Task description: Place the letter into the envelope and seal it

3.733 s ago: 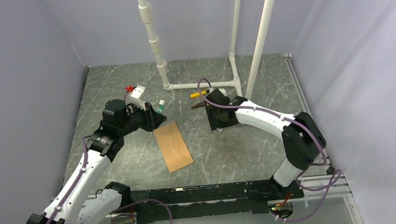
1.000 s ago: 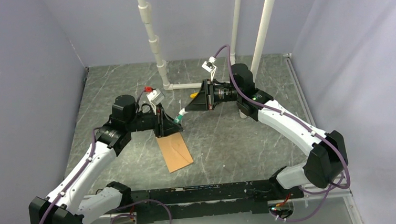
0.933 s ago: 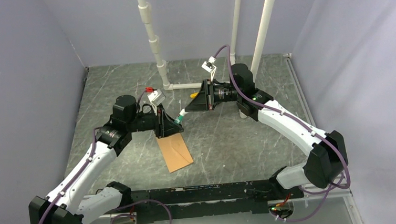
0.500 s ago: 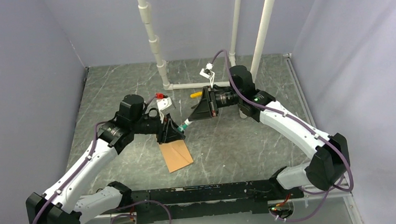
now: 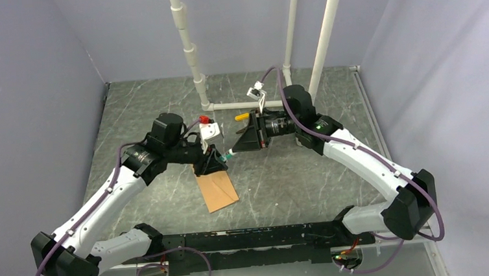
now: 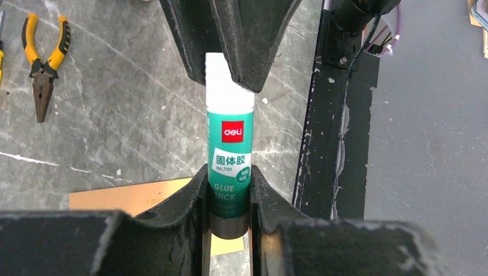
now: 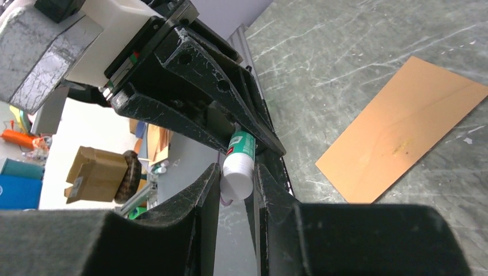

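- Top view: left gripper (image 5: 220,158) and right gripper (image 5: 235,149) meet tip to tip above the far end of the envelope (image 5: 218,190), which lies flat on the table (image 5: 284,181).
- Left wrist: left fingers (image 6: 184,198) clamp the green body of a glue stick (image 6: 230,149).
- Right wrist: right fingers (image 7: 207,190) pinch its white cap.

A: Which parts of the glue stick (image 6: 230,138) are hiding?
B: Its base is sitting buried between the left gripper's (image 6: 229,172) jaws. The right gripper's (image 7: 237,175) jaws are covering part of the cap.
A: And the envelope (image 5: 218,188)?
B: Its far end is lying unseen beneath the left jaws.
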Available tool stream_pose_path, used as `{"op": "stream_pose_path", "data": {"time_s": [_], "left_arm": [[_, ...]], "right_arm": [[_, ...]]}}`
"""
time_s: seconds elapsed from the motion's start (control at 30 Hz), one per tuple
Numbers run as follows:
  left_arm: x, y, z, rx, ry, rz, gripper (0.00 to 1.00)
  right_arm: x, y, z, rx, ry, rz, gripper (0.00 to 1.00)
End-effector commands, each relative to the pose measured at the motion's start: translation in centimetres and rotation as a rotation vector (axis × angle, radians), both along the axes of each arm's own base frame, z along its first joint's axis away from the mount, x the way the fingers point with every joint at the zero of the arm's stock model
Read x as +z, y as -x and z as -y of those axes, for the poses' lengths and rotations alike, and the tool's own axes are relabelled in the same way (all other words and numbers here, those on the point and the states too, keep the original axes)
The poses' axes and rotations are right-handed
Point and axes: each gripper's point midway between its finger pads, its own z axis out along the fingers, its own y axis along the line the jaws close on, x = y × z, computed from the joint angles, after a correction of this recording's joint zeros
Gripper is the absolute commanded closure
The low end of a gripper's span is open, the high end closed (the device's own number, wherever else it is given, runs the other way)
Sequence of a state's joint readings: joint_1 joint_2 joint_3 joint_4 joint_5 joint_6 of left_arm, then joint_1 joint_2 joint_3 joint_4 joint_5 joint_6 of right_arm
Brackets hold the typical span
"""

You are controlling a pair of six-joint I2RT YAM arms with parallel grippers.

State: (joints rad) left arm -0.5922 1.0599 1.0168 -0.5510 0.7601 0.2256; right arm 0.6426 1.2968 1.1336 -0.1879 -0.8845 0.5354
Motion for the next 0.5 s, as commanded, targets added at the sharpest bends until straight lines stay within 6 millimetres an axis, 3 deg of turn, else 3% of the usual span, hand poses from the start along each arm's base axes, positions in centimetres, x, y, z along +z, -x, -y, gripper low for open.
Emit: {"op": "stream_pose_path", "data": {"time_s": [0.0,0.17,0.33,0.47], "left_arm": [[7.9,-3.4,3.2,-0.044,0.213,0.336,0.97],[8.9,-4.8,3.2,0.004,0.233,0.417,0.98],[11.5,-5.8,3.1,0.009,0.233,0.542,0.97],[12.0,-7.0,3.0,0.051,0.22,0.571,0.98]], "right_arm": [[-2.8,3.2,-2.1,0.085,0.067,-0.111,1.0],[-4.8,4.0,-3.2,0.089,0.108,-0.147,1.0],[-7.2,4.9,-4.2,0.101,0.137,-0.205,1.0],[-8.9,5.5,-4.3,0.096,0.18,-0.233,1.0]]}}
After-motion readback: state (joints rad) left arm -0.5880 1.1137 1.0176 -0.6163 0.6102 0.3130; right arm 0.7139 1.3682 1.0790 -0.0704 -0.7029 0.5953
